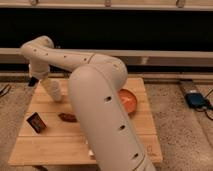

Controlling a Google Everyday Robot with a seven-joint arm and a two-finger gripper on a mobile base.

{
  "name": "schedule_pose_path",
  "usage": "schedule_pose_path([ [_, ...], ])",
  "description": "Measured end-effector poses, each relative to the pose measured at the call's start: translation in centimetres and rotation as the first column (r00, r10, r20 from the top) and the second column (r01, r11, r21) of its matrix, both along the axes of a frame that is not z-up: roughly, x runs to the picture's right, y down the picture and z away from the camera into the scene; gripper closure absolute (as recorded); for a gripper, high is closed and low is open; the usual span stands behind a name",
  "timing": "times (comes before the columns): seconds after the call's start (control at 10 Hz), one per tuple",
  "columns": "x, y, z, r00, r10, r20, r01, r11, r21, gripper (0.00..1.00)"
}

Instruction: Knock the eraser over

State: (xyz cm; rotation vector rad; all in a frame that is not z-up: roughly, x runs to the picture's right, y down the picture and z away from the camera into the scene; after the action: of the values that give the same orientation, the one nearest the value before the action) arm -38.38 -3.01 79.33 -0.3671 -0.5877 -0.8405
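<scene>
Toward nine o'clock on the counter (30, 150) the eraser (36, 121) is seen standing, unknocked; at its one o'clock the gripper (56, 94) is held open.

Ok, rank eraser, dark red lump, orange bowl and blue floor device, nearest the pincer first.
The pincer is at the table's back left.
1. dark red lump, just in front, and eraser, front left: too close to call.
2. orange bowl, right.
3. blue device, floor, far right.

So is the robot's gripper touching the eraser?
No, the gripper is farther back over the table, with bare wood between it and the eraser.
</scene>
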Motion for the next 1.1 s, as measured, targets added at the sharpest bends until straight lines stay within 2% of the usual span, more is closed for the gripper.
schedule_pose_path([
  [0.3,-4.5,2.2,-1.0,0.992,-0.115,0.047,0.114,0.9933,0.019,0.2],
  [0.5,-6.4,4.5,-0.7,0.984,-0.164,0.07,0.164,0.9865,0.008,0.2],
  [0.8,-8.1,6.8,0.9,0.979,-0.18,0.091,0.183,0.9827,-0.027,0.2],
  [1.1,-9.9,9.4,1.5,0.971,-0.211,0.113,0.219,0.9743,-0.055,0.2],
])
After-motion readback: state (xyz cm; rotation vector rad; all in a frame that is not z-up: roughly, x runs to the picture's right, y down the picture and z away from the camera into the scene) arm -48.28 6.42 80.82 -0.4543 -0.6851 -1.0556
